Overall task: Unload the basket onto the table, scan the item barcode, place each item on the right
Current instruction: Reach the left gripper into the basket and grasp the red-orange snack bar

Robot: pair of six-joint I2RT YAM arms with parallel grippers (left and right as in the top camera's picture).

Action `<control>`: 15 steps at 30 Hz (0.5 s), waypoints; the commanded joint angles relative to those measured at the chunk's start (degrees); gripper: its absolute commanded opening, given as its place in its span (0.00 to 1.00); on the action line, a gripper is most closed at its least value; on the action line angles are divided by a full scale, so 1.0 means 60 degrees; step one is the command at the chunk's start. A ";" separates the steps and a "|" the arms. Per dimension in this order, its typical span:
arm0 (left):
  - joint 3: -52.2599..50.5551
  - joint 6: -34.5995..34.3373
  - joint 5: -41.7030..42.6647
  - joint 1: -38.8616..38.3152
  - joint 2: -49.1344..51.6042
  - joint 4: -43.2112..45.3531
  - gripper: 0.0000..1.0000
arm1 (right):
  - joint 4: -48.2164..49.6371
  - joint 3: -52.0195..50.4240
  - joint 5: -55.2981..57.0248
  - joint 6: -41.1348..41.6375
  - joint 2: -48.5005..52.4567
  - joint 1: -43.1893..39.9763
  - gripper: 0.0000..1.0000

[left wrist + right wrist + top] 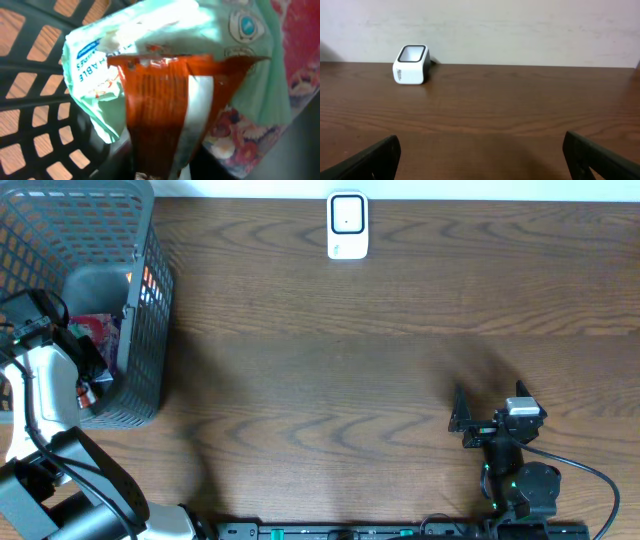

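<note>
My left gripper (95,375) reaches down inside the grey mesh basket (150,300) at the table's left edge. In the left wrist view an orange-red packet (155,100) with a white stripe runs down between the dark jaws, which stand close against its two sides. Behind it lies a mint-green packet (140,25), and a pink floral packet (300,60) is at the right. No barcode shows. The white scanner (347,225) stands at the table's far edge. My right gripper (460,418) rests open at the near right, facing the scanner (411,64).
The basket's lattice wall (30,100) closes in on the left of the left wrist. Bare brown table (330,380) lies between the basket, the scanner and the right arm. A pale wall (520,30) rises behind the scanner.
</note>
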 commanded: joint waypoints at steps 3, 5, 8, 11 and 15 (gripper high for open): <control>-0.0022 0.0066 -0.0051 0.0051 -0.0047 0.0022 0.08 | -0.0036 -0.0015 0.0011 -0.0109 -0.0047 -0.0011 0.99; -0.0022 0.0069 -0.0051 0.0051 -0.0047 0.0051 0.08 | -0.0036 -0.0015 0.0011 -0.0109 -0.0047 -0.0011 0.99; -0.0022 0.0066 -0.0044 0.0051 -0.0047 0.0047 0.08 | -0.0036 -0.0015 0.0011 -0.0109 -0.0047 -0.0011 0.99; -0.0018 0.0069 -0.0047 0.0051 -0.0091 0.0080 0.07 | -0.0036 -0.0015 0.0011 -0.0109 -0.0047 -0.0011 0.99; 0.0233 -0.0033 0.0004 0.0047 -0.0568 0.0087 0.07 | -0.0036 -0.0015 0.0011 -0.0109 -0.0047 -0.0011 0.99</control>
